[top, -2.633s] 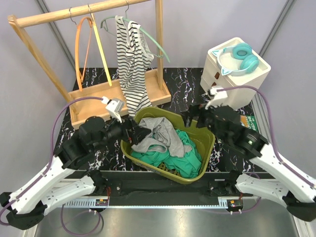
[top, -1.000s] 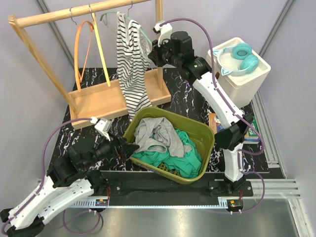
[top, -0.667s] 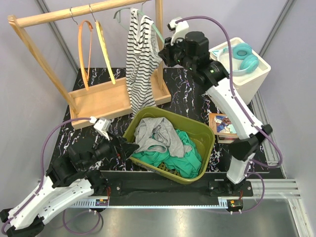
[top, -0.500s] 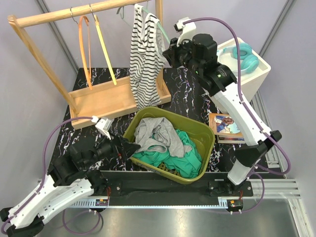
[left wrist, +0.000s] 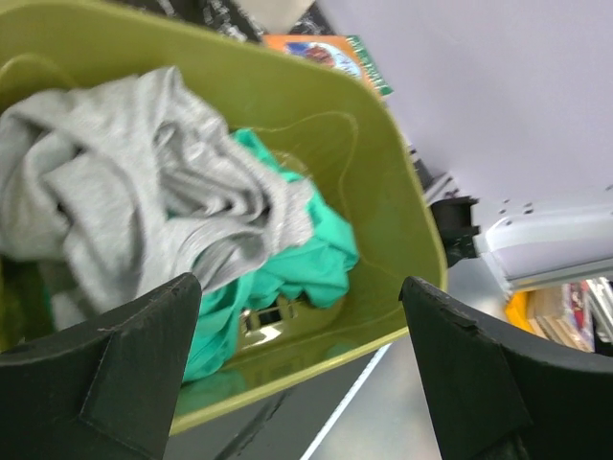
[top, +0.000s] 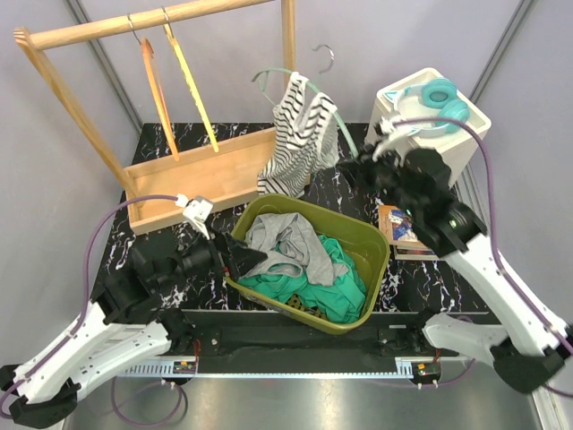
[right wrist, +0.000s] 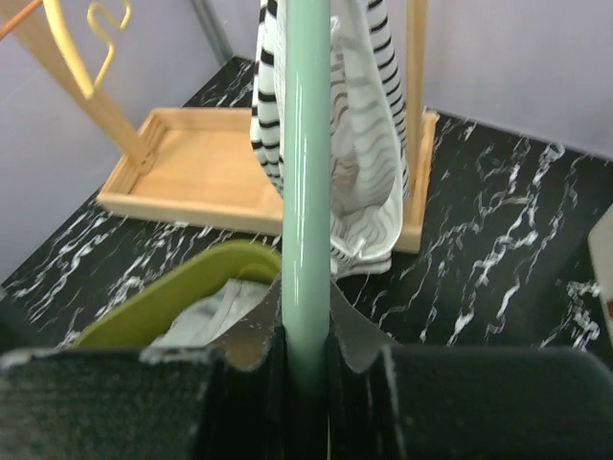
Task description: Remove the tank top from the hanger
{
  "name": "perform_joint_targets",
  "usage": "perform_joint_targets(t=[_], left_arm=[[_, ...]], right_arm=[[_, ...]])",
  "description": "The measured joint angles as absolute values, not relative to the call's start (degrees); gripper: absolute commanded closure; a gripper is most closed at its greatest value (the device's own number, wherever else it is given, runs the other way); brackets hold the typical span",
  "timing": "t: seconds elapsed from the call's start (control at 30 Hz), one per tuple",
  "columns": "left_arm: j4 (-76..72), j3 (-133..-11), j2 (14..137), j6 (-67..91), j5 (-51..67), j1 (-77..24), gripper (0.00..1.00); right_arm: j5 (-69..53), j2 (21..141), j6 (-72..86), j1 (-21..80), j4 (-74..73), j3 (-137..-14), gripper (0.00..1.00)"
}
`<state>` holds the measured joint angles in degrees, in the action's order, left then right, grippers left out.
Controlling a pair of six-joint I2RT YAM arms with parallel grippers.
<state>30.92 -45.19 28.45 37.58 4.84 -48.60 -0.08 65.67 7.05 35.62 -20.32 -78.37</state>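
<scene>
A black marble-patterned table (top: 421, 278) stands between grey walls, with a wooden rack (top: 134, 25) at its far side. 2 bare hangers, an orange hanger (top: 154, 76) and a yellow hanger (top: 192, 90), hang on its rail. The mint-green hanger (right wrist: 306, 192) is off that rail. The right fingers (right wrist: 239, 383) are pressed together on its bar, pinching it, and hold it in the air above the table just behind the olive basket (top: 376, 251) of clothes. The striped tank top (top: 300, 134) is still on this hanger, draped over its upper arm and hanging toward the basket's far rim, apart from the rack. The left fingers (left wrist: 124, 374) are spread wide and empty, low over the basket's near left corner, well apart from the tank top.

As I judge it, step 1, getting the mint-green hanger clear of the rack, is done, and the main work is left. The tank top's straps have to be slid off the hanger's arms, most likely by the free left fingers while the right fingers steady it.
</scene>
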Motion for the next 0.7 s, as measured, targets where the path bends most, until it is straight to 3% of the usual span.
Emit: perform_joint_targets(t=[0.3, 0.7], left_arm=[[20.9, -55.9, 43.9, 39.4, 7.4, -51.9, 0.15], [17.4, -73.8, 53.9, 30.0, -9.1, -60.3, 0.16]], right_arm=[[-5.4, 44.1, 13.4, 35.6, -18.7, -62.3, 1.00], [-10.9, 28.9, 17.1, 35.6, -19.8, -51.3, 1.00]])
